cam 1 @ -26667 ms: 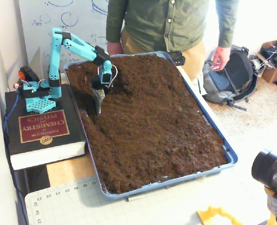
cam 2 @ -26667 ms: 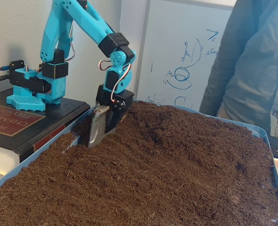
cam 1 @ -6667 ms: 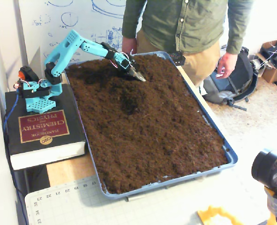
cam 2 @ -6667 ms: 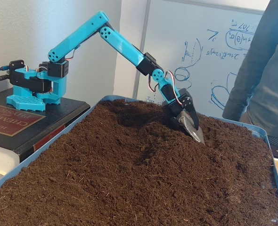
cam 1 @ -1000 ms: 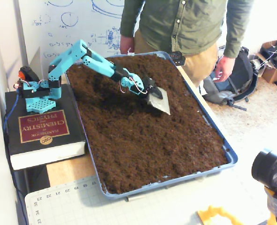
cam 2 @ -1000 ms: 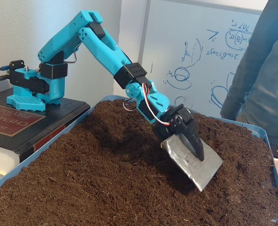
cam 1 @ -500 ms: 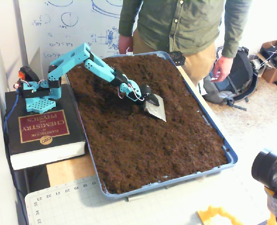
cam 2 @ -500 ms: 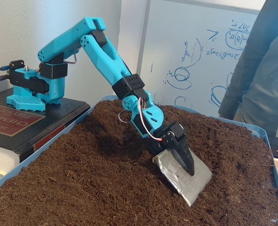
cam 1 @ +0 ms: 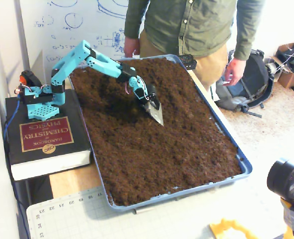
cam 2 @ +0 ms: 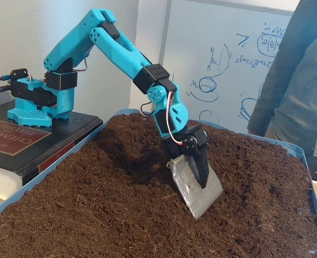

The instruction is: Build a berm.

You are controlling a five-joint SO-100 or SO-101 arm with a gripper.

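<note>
**Scoop blade drawn back and tipped steeply toward the soil**

Since half a second ago the gripper (cam 2: 197, 185) has pulled back toward the arm's base and turned, so the grey metal blade (cam 2: 195, 189) now stands steeper and shows edge-on from above (cam 1: 157, 115), with its lower corner pointing down at the soil. The black finger (cam 2: 201, 164) lies flat along the blade's face, pressed against it; whether a second finger sits behind the plate cannot be told. Above it the turquoise arm (cam 2: 115, 45) bends down from its raised elbow, and its base (cam 1: 37, 99) stands on a thick dark book (cam 1: 45, 137) at the left of the higher fixed view.

Just behind the blade a darker hollow (cam 1: 114, 102) shows in the soil. Beyond it, along the far end of the blue tray (cam 1: 244, 164), the soil rises in a loose, crumbly berm (cam 2: 239, 148), apart from the blade. A person in a green shirt (cam 1: 192, 25) stands at the tray's far edge, before a whiteboard (cam 2: 217, 64).
</note>
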